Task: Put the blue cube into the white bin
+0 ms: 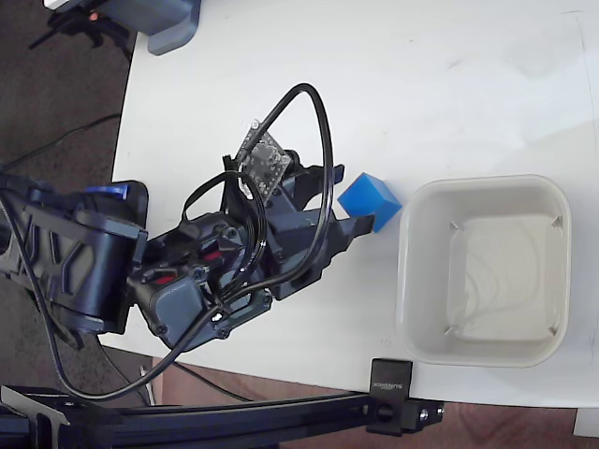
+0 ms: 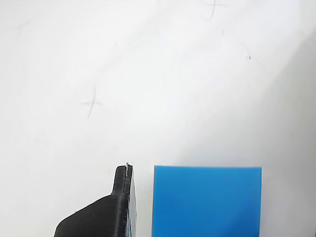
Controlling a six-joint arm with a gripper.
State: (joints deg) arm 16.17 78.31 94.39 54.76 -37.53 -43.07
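The blue cube [image 1: 372, 202] rests on the white table just left of the white bin [image 1: 419, 281], an off-white square tub with nothing in it. My gripper [image 1: 347, 202] reaches in from the left and stands open, its two dark fingertips on either side of the cube's near end. In the wrist view the blue cube [image 2: 207, 202] fills the bottom centre. One black finger [image 2: 121, 200] stands just to its left with a thin strip of table between them. The other finger is out of that view.
A grey-blue box [image 1: 170, 22] sits at the table's top left corner. The table edge [image 1: 281, 391] runs along the bottom, with a black rail and clamp [image 1: 391, 404] under the bin. Looped black cables [image 1: 323, 122] arch over the wrist.
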